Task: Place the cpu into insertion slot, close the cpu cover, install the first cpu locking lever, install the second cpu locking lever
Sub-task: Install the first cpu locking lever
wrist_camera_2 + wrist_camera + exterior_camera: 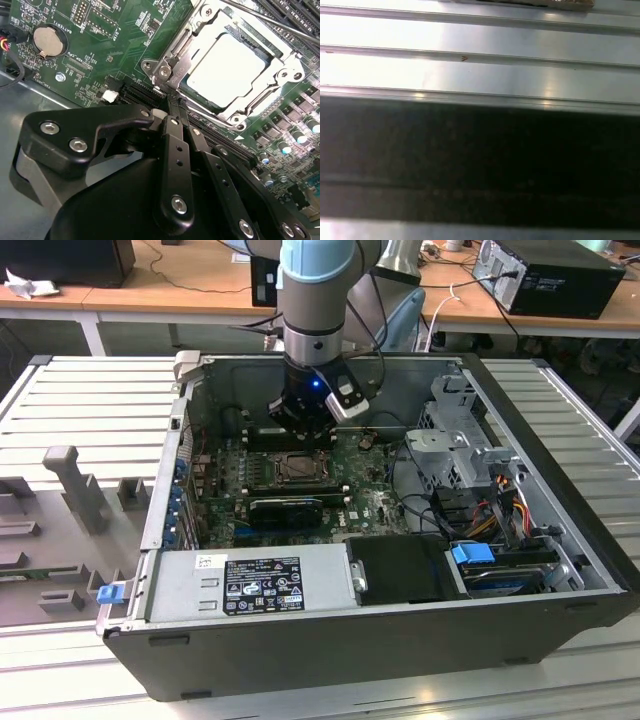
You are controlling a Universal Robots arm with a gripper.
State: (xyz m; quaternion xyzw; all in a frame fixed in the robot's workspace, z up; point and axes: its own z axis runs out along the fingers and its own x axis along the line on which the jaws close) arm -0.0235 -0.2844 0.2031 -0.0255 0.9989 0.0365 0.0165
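The arm reaches down into an open computer case (560, 540) lying on its side on a ribbed metal table (90, 400), with the pincer (305, 425) low over the green motherboard (375, 505), just beyond the insertion slot (297, 469) in the exterior view. In the second wrist view the pincer (172, 107) has its black fingers (175, 150) drawn together into a narrow tip that clamps nothing, right beside the corner of the socket. The cpu (227, 70), a pale square chip, lies flat inside the insertion slot (176, 82), and the cpu cover (280, 67), a silver metal frame, is folded down around it. A thin locking lever (272, 22) runs along the far side of the socket. A round coin battery (48, 40) sits on the motherboard (120, 55) well away from the socket. White lettering is printed on the board near the battery and connectors, too small to make out reliably. In the exterior view a black label with white print is on the grey power supply (320, 575) at the near edge of the case.
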